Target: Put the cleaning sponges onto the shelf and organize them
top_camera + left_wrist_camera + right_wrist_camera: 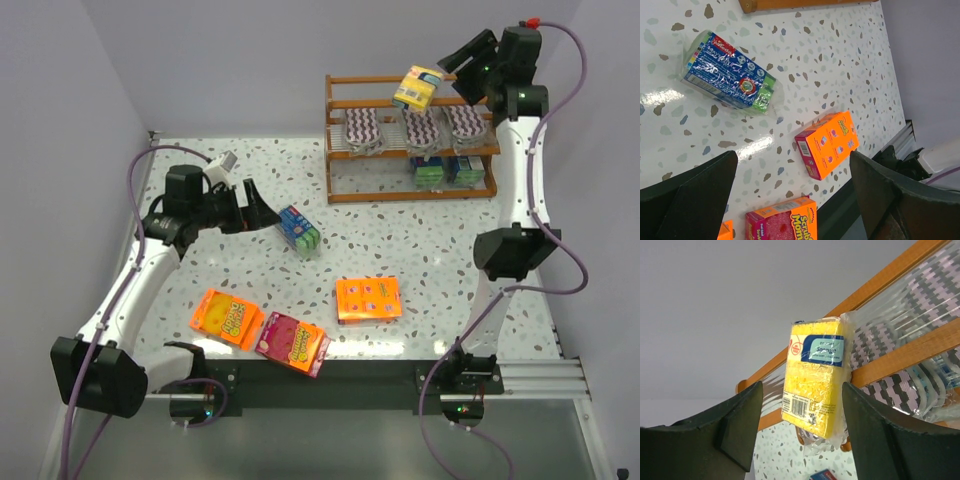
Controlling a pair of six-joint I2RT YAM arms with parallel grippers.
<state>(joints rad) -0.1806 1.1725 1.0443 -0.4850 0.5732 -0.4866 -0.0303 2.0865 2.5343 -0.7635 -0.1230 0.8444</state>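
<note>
Right tool spread wide, yellow sponge pack just beyond, against shelf

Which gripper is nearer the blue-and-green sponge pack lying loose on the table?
Left. The left gripper sits just beside the blue-and-green pack, jaws open toward it. The right gripper is far off, up at the shelf's top tier beside the yellow sponge.

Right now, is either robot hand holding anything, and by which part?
Nothing appears held. The right hand is open just short of the yellow sponge pack, which seems to lean on a rail of the shelf. The left hand is open and empty.
</note>
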